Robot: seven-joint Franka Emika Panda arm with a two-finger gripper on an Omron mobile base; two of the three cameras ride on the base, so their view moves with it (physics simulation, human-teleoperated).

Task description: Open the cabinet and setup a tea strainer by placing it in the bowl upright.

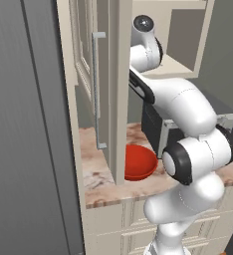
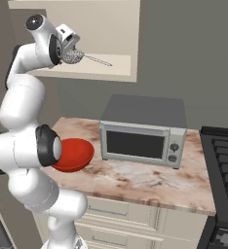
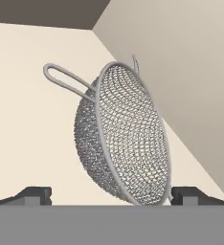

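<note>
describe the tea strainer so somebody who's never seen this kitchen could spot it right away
Look above the marble counter and grey microwave to the open cream cabinet. On its bottom shelf, right in front of the open gripper, sits the tea strainer. It is a small silvery dome of fine mesh with a thin wire loop handle, unlike the glossy red bowl down on the counter.

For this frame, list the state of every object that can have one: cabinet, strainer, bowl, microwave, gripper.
Cream wall cabinet: door open.
Silvery fine-mesh tea strainer: on cabinet shelf, between the fingertips, not gripped.
Glossy red bowl: upright on counter, empty.
Grey microwave: door closed.
Two-finger gripper: open.
</note>
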